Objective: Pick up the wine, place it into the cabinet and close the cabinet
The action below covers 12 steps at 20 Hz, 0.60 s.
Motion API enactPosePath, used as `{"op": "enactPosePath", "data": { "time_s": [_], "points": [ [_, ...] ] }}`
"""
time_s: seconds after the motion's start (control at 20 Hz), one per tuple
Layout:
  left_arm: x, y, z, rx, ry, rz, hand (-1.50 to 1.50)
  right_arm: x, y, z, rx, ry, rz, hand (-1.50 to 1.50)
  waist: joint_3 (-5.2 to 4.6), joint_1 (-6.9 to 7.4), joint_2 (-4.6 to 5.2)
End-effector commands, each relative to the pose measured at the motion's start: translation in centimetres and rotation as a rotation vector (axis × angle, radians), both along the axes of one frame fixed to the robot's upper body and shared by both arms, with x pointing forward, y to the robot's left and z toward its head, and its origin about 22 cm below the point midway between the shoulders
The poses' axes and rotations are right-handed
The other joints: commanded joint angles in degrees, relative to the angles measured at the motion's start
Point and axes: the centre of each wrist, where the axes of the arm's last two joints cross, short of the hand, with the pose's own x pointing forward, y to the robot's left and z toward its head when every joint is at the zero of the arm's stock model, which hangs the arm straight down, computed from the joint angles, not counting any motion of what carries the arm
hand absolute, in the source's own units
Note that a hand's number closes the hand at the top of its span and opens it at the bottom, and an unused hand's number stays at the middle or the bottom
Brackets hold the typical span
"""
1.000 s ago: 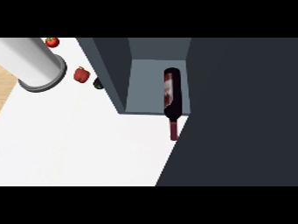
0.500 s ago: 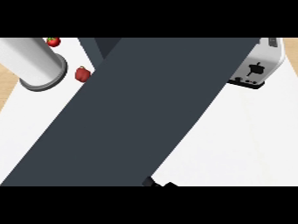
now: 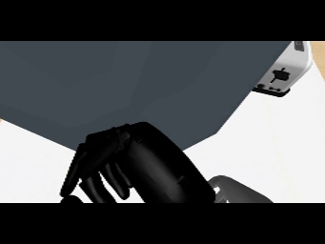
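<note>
The cabinet (image 3: 123,90) fills most of the view, a broad dark grey panel that looks like its door swung across the front, so nothing inside shows. The wine is nowhere in sight; I judge it sits behind that door, though I cannot confirm it. Below lies the white counter (image 3: 277,143), with a white toaster (image 3: 288,71) at the far right edge. A black robot hand (image 3: 133,164) sits against the door's lower edge, fingers (image 3: 94,167) bent and spread apart, holding nothing; which arm it belongs to I cannot tell. This reads as the closing step. Next calls for pushing the door flush.
</note>
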Motion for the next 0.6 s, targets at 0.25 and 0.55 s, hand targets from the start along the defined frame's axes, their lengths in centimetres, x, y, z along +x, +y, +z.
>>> {"op": "enactPosePath", "data": {
  "time_s": [0.25, 0.55],
  "points": [
    [-0.5, 0.0, 0.0, 0.020, 0.027, -0.021, -1.50, 7.5, 0.9, 3.3, -0.021, -0.040, -0.122, 1.50, 0.04, -0.49, 0.06],
    [1.1, -1.3, 0.3, 0.005, 0.044, -0.059, -1.50, 12.4, -2.3, -0.2, -0.033, -0.052, -0.170, 1.50, 0.08, -1.48, 0.50]
  ]
}}
